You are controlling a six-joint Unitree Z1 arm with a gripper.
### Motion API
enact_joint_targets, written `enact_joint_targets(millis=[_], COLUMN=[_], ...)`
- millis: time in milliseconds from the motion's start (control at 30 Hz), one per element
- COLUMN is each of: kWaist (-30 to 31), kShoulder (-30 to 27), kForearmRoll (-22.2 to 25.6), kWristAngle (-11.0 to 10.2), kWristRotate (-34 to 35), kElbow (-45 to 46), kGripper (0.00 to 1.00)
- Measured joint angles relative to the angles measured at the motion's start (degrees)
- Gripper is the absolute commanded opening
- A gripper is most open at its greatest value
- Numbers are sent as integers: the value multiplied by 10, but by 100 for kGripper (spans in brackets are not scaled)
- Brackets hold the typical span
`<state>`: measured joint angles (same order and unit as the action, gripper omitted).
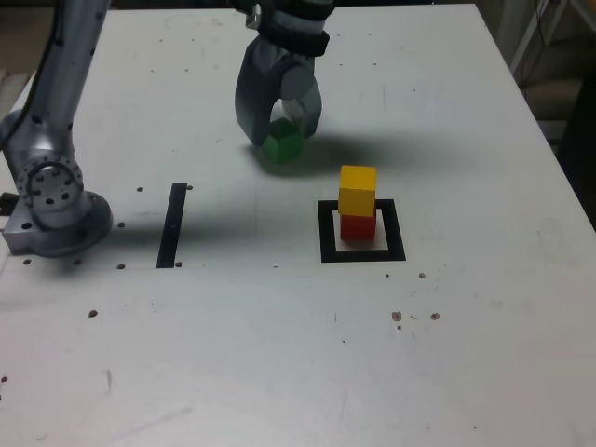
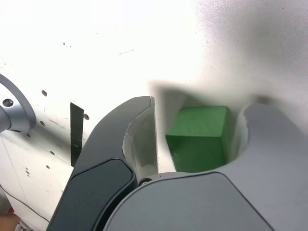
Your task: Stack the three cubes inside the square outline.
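Exterior view: gripper [image 1: 282, 126] straddles green cube [image 1: 281, 142]; grip unclear; black strip [image 1: 172, 225] well aside.

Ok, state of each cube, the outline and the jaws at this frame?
green cube: on the table, outside the outline, between the jaws.
yellow cube: stacked on the red cube.
red cube: inside the square outline.
gripper: jaws around the green cube; firm grip not confirmed.

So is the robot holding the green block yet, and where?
Cannot tell. The green cube sits on the table between the jaws of the gripper, one at each side face, but a firm hold isn't visible.
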<state>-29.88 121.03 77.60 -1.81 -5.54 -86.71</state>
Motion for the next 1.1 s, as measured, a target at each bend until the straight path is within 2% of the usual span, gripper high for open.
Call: enact_joint_targets(millis=[467, 700, 933, 1100], kWaist=[0, 8, 52, 98], kShoulder=[2, 1, -20, -30], kForearmRoll=[-1, -2, 5, 38], kWristAngle=[0, -7, -16, -27], kWristRotate=[-1, -6, -10, -19], kElbow=[2, 1, -13, -51], kGripper=[27, 27, 27, 27])
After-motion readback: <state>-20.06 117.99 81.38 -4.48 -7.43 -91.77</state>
